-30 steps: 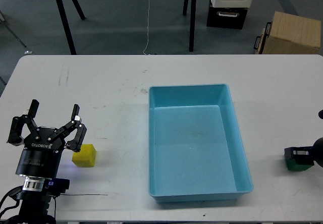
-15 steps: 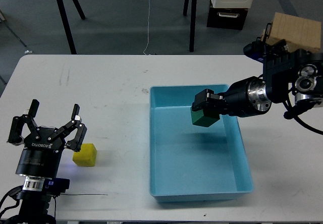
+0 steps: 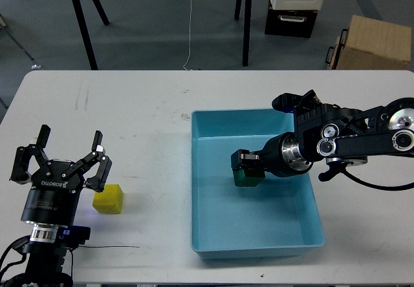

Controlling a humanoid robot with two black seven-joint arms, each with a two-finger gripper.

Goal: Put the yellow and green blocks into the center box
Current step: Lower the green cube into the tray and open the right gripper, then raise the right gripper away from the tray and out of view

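Our white, lightly scuffed tabletop [image 3: 142,119] stands on a grey floor and carries a smooth rectangular blue box [image 3: 310,190]. Inside the box our right gripper [image 3: 248,169] clenches the small green block [image 3: 246,178], while our left gripper [image 3: 68,154] hangs spread wide just beside the yellow block [image 3: 108,200] on the tabletop.

A robotics lab or test room: a plain white table [image 3: 149,106] stands on grey floor. Beyond the table, far past the right gripper [image 3: 249,169], are black stand legs [image 3: 83,15], a hanging cable [image 3: 190,22], a wooden cabinet [image 3: 370,41] and a black-and-white case [image 3: 294,6].
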